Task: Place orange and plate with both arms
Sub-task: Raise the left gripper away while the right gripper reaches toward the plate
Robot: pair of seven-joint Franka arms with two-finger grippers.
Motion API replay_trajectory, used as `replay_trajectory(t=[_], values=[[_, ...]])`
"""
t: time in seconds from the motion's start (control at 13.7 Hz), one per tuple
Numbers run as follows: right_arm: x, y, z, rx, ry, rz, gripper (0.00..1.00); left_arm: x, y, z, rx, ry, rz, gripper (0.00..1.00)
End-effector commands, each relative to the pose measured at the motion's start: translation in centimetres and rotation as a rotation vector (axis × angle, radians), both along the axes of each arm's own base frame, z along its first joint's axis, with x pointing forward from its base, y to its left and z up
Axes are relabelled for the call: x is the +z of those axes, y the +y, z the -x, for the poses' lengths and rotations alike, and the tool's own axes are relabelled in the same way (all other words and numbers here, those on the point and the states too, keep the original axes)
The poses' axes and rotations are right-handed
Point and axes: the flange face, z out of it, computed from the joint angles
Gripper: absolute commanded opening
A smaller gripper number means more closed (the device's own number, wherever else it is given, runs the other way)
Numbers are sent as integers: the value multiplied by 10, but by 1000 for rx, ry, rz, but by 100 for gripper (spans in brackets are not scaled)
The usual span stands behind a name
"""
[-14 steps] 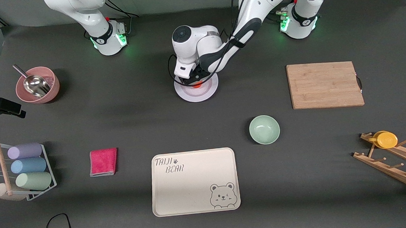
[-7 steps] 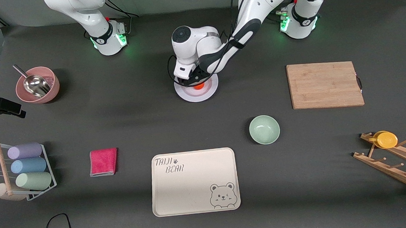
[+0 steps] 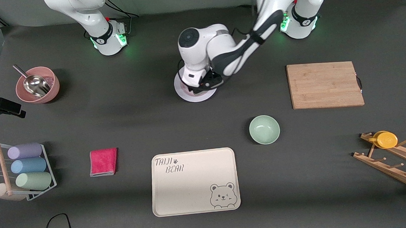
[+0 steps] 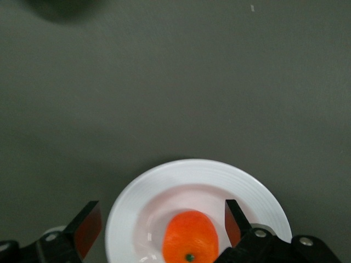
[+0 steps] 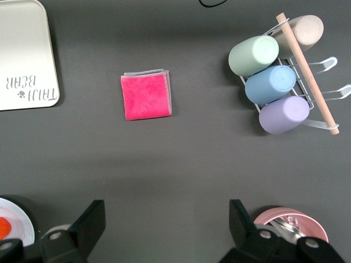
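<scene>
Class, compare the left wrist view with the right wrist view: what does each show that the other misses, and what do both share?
Only the left wrist view shows the left gripper, open above the plate, the orange resting in the plate's centre.

Only the right wrist view shows the open right gripper, the pink cloth, the cup rack, the bear tray and the pink bowl.

Both show the plate, the orange and the dark table.

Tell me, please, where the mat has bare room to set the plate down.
Bare mat lies between the plate and the bear tray, and between the pink cloth and the pink bowl. The tray itself is bare. It is crowded at the plate, where the open left end effector hovers over the orange.
</scene>
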Motion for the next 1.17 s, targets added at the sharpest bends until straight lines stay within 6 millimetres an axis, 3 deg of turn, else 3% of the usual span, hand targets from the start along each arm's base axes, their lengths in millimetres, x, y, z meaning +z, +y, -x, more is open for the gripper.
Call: replay_trajectory(t=[0.0,0.22,0.36,0.58,0.73,0.95,1.09], values=[[6,2,6,0,-2,9,100,58,78,-56,-9,38,20,100],[2,6,8,6,6,6,100,109,186,-115,-21,67,50,100],[-6,25,16,13,8,-56,100,136,270,-144,-57,86,71,100],[-23,86,29,50,-2,-95,100,154,398,-172,-113,108,94,100],[-31,142,42,38,-18,-110,100,173,472,-182,-118,85,115,100],[-43,217,63,-23,28,-254,100,198,548,-187,-115,43,129,100],[-54,231,69,-51,47,-349,100,212,571,-189,-124,19,132,100]])
